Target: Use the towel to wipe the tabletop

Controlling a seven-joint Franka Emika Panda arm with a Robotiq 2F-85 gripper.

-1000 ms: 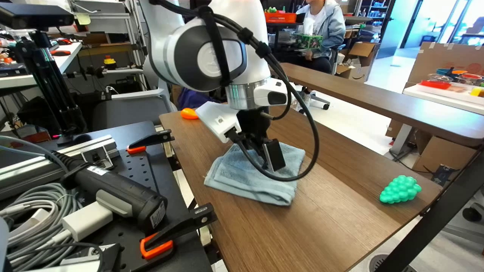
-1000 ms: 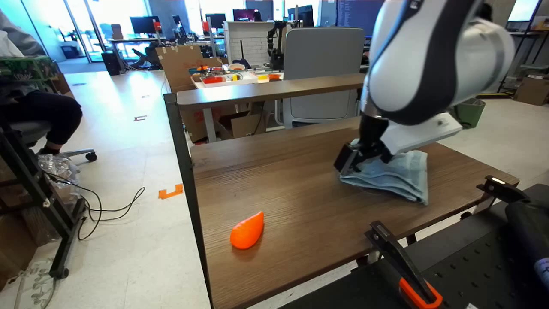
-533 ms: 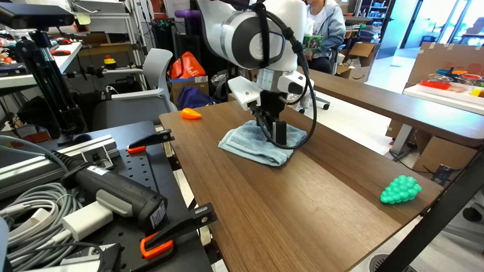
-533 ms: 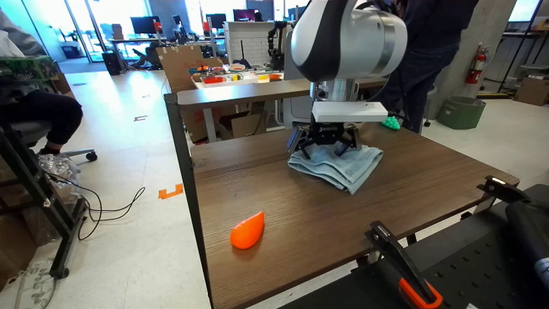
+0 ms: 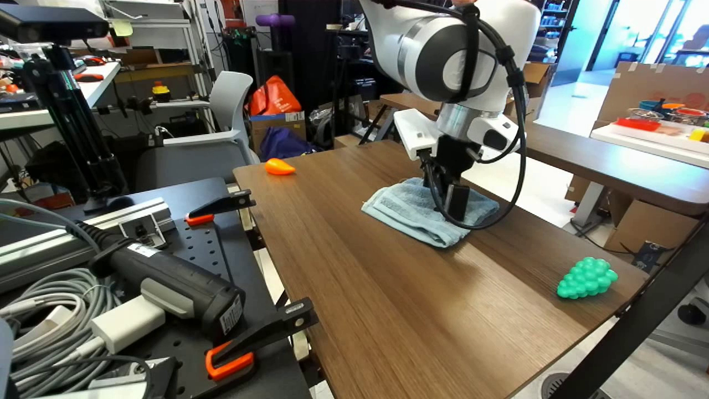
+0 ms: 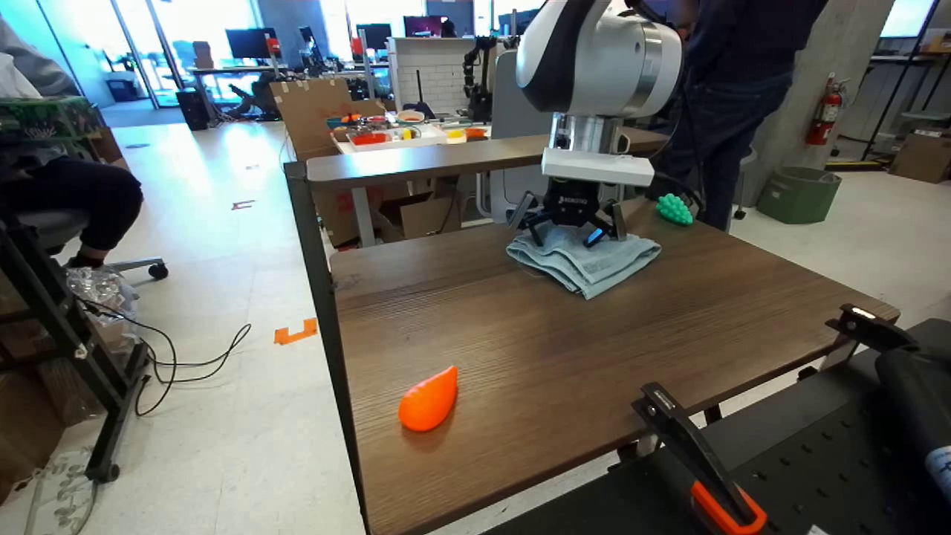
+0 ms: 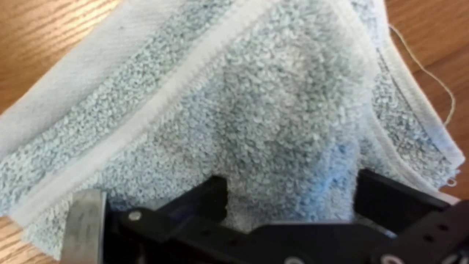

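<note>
Gripper (image 6: 565,236) spread wide, fingers (image 7: 207,196) well apart: on my feed the tips are down at the towel (image 6: 605,264), with cloth showing between them in the wrist view. Whether they press into it, I cannot tell. The towel, pale blue-grey, lies folded on the brown tabletop (image 6: 505,319), towards twelve o'clock of that surface in an exterior view (a pale thread (image 7: 423,68) loops off its edge near two o'clock in my wrist view). Reckoning from the towel in an exterior view, I have the green toy (image 5: 587,278) well apart at four o'clock, the orange toy (image 5: 279,167) between nine and ten, and the raised wooden shelf (image 5: 620,162) at two.
</note>
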